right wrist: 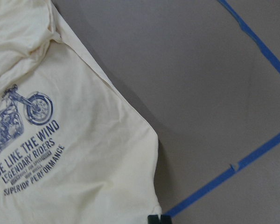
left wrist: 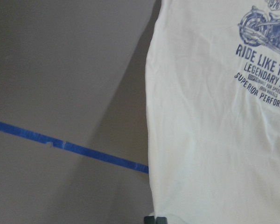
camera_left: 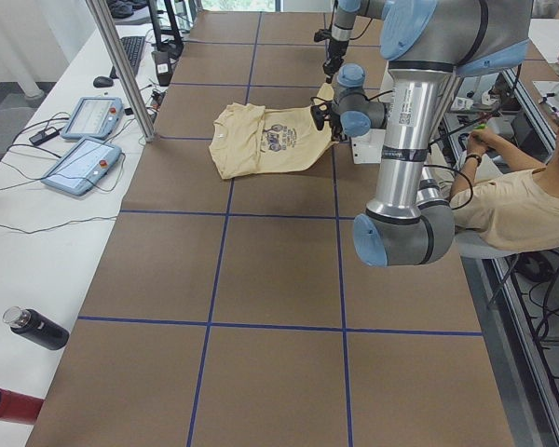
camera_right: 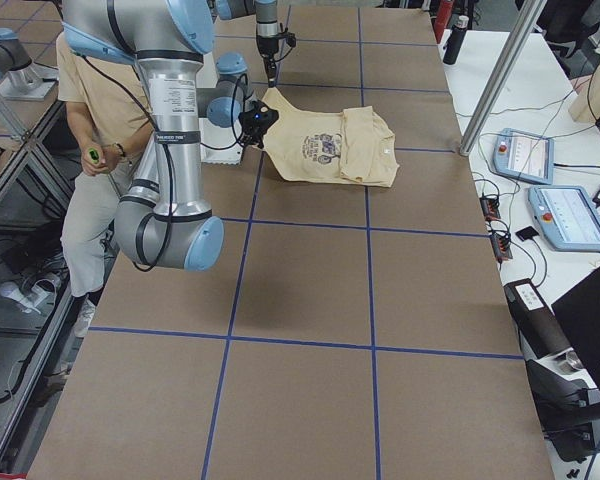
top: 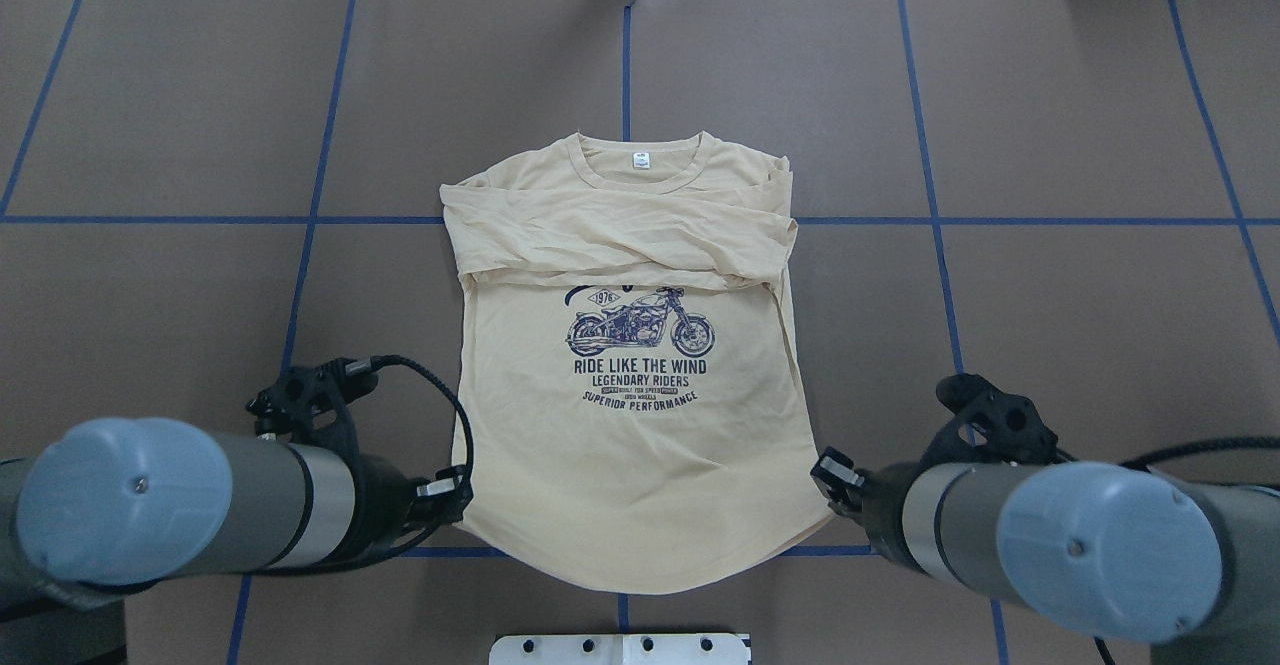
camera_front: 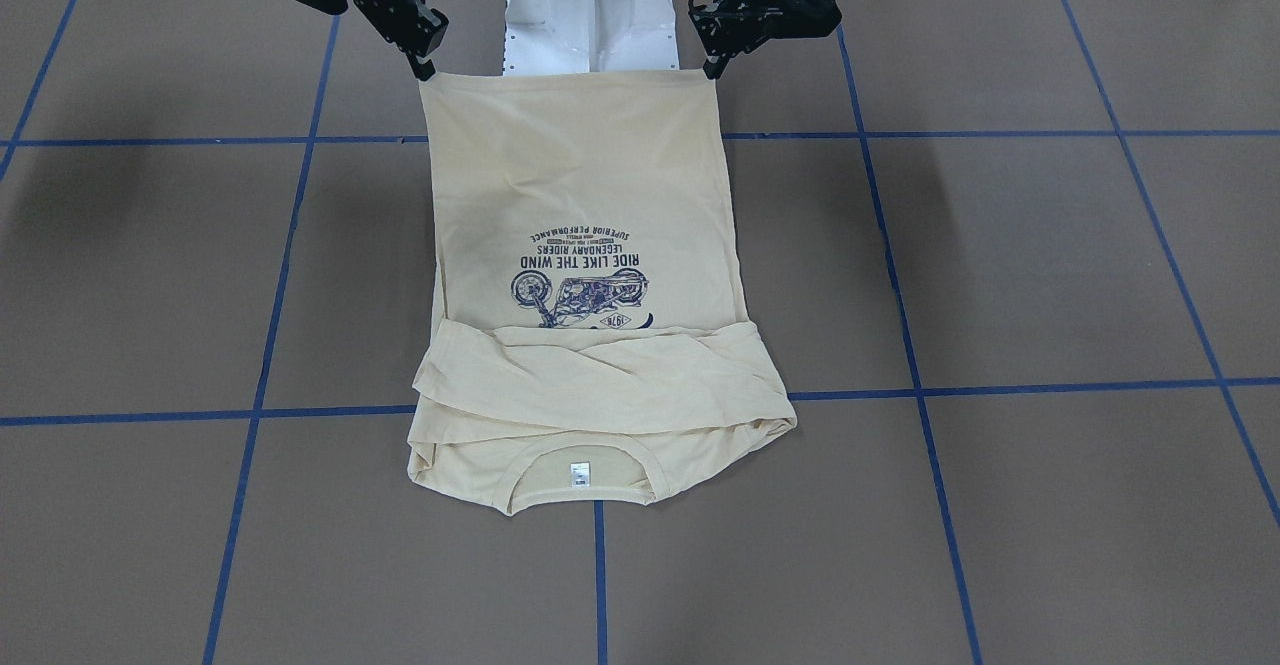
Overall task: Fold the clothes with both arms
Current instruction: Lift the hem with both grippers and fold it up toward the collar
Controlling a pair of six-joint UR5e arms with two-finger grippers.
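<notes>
The left gripper (camera_front: 712, 69) pinches one hem corner of the shirt (camera_front: 580, 195) and the right gripper (camera_front: 426, 71) pinches the other, both clamped tight on the cloth. From overhead the arms (top: 190, 500) cover most of each gripper. In the wrist views only dark fingertips (left wrist: 150, 220) show, pressed together and cut off at the bottom edge. Between the grippers the held edge looks straight from the front and curved from overhead. It is lifted off the table (camera_front: 1000, 245), casts a shadow there, and hides the lower edge of the white base (camera_front: 590, 15). Away from the grippers the pale cream shirt slopes down to lie flat, print side up, across the blue tape (top: 300, 265) lines. At its far end both sleeves (top: 620, 245) are folded across the chest in a wrinkled band, which covers the top of the navy print (top: 640, 330). Below that band a motorcycle and a "1976" badge show, then "RIDE LIKE THE WIND", "LEGENDARY RIDERS" and "SUPERIOR PERFORMANCE". Two small lines between them are too fine to read. Farthest from the grippers is the ribbed neckline (top: 640, 180), with a white label (top: 640, 158) inside whose writing cannot be made out. In the side views the grippers are small and partly masked by the near arm, and a seated person (camera_left: 517, 209) is beside the robot.
</notes>
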